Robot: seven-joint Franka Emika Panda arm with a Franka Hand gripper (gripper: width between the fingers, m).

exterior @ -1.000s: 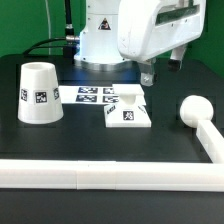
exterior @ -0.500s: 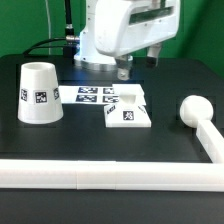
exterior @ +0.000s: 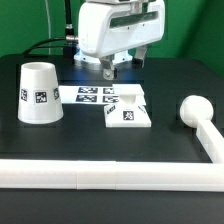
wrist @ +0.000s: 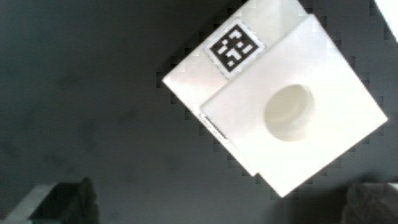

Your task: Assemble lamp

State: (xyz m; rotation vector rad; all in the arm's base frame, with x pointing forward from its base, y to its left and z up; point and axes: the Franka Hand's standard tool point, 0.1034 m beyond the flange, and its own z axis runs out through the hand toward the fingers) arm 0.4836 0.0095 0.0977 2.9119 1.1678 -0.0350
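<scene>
The flat square lamp base (exterior: pixel 128 110) lies on the black table, right of middle in the exterior view. In the wrist view the base (wrist: pixel 329 80) shows its round socket (wrist: pixel 285 108) and a tag. The tapered shade (exterior: pixel 38 92) stands at the exterior view's left. The round-headed bulb (exterior: pixel 191 108) lies at the exterior view's right, against the rail. My gripper (exterior: pixel 123 64) hovers above and behind the base. It is open and empty (wrist: pixel 210 205), with its dark fingers (wrist: pixel 54 205) wide apart.
The marker board (exterior: pixel 90 95) lies flat just behind the base, not touching it. A long white rail (exterior: pixel 100 173) runs along the table's front and up the exterior view's right side (exterior: pixel 211 140). Black cables lie at the back left.
The arm has moved toward the exterior view's left, from beyond the base's right side to above the marker board and base. The lamp parts have not moved.
</scene>
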